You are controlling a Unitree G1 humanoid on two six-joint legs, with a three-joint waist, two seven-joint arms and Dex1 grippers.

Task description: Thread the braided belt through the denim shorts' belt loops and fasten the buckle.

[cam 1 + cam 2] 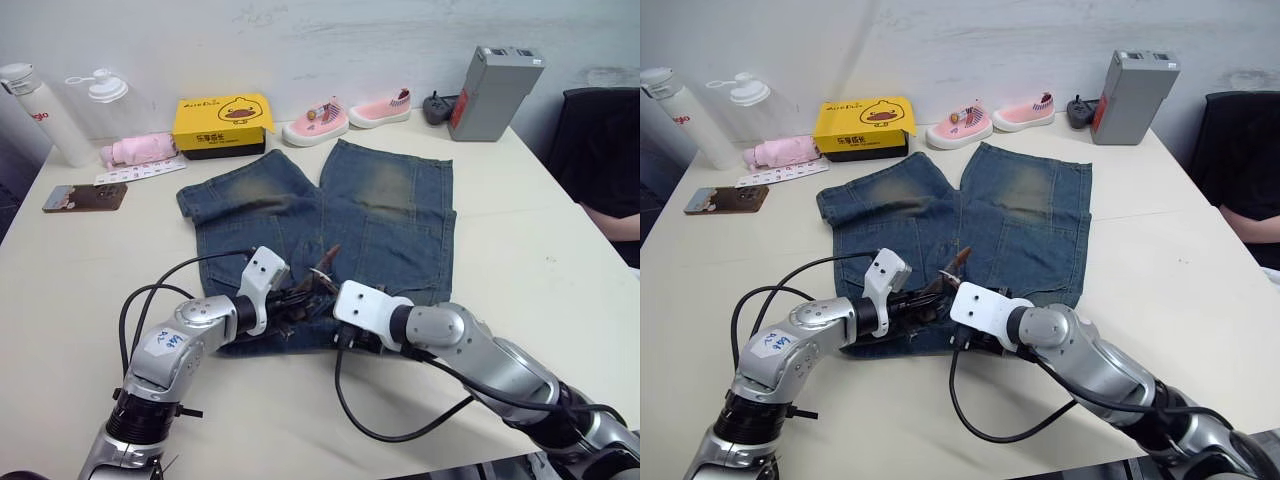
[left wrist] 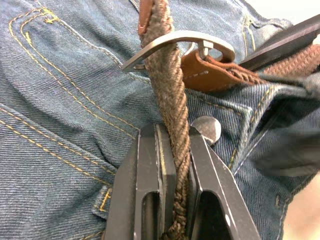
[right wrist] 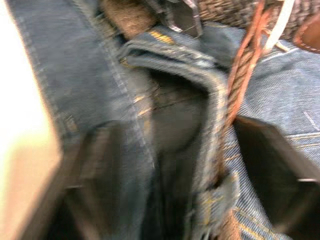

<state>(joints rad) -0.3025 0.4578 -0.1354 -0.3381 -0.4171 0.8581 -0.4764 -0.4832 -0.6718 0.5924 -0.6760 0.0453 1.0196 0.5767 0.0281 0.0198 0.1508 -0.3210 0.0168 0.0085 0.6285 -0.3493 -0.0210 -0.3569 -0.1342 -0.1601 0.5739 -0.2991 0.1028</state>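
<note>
The braided belt [image 2: 172,95] runs through the silver buckle [image 2: 175,42] at the waistband of the denim shorts [image 1: 400,215], which lie flat on the table [image 1: 540,230]. The strap seems to be already in the frame, so threading looks largely done, with fastening apparently in its last stage; the belt loops cannot be made out. The left gripper [image 2: 175,160] is clenched on the strap just below the buckle. The right gripper [image 3: 180,165] stands spread around a fold of waistband, the belt just beside one finger.
</note>
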